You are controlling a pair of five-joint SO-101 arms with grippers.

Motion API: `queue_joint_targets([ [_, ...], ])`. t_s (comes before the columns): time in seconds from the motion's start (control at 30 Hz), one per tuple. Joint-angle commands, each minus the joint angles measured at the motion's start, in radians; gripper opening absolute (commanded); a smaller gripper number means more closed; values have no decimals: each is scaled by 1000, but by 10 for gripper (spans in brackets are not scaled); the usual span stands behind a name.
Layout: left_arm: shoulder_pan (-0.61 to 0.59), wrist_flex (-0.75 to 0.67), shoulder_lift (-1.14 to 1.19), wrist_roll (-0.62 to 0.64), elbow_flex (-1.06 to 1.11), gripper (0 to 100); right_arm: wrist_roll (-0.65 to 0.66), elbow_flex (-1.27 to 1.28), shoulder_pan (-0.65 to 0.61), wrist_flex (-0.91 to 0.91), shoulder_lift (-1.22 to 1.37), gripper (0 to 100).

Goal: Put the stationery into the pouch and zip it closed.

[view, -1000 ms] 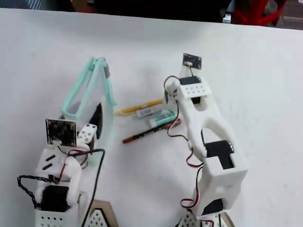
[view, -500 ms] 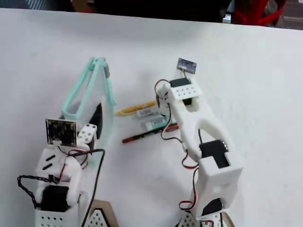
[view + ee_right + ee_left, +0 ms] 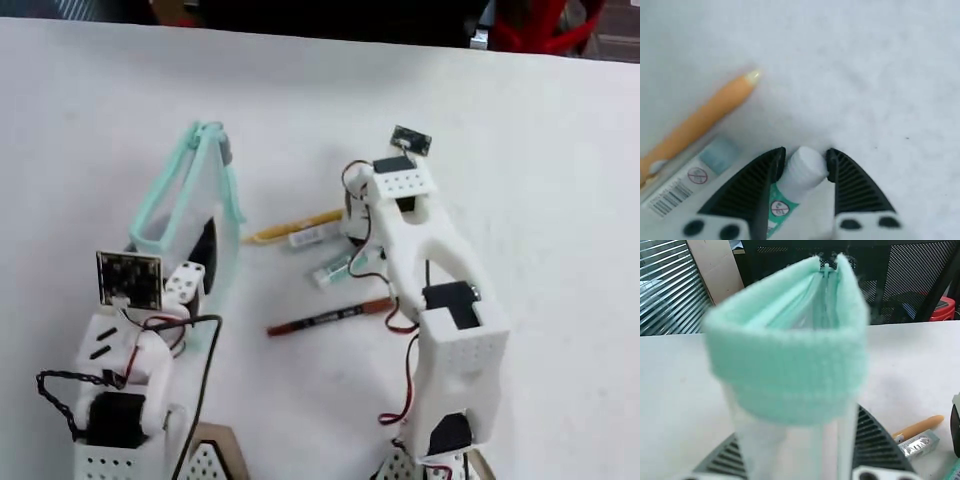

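A mint-rimmed clear pouch (image 3: 172,186) stands with its mouth open, and my left gripper (image 3: 200,262) is shut on its near wall; the left wrist view shows the clear wall held between the gripper's (image 3: 795,462) jaws, below the rim. My right gripper (image 3: 806,152) sits closed on the white cap of a green-labelled glue stick (image 3: 807,170), which lies on the table (image 3: 335,268) below that gripper (image 3: 352,232). An orange pen (image 3: 290,228) and a white labelled stick (image 3: 313,236) lie beside it. A red-brown pen (image 3: 325,318) lies nearer the front.
The white table (image 3: 520,150) has open room to the right and at the back. The orange pen (image 3: 918,426) and labelled stick (image 3: 915,445) lie to the pouch's right. Arm bases and loose cables stand at the front edge.
The right gripper swung left, then back right, over the stationery. The red-brown pen slid toward the front and the glue stick shifted. The left arm and pouch stayed still.
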Motion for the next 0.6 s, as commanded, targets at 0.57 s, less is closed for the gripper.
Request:
queue_joint_targets([
  [0.57,-1,-26,-12,0,-3,199,60,-38,90,36,-150,18],
])
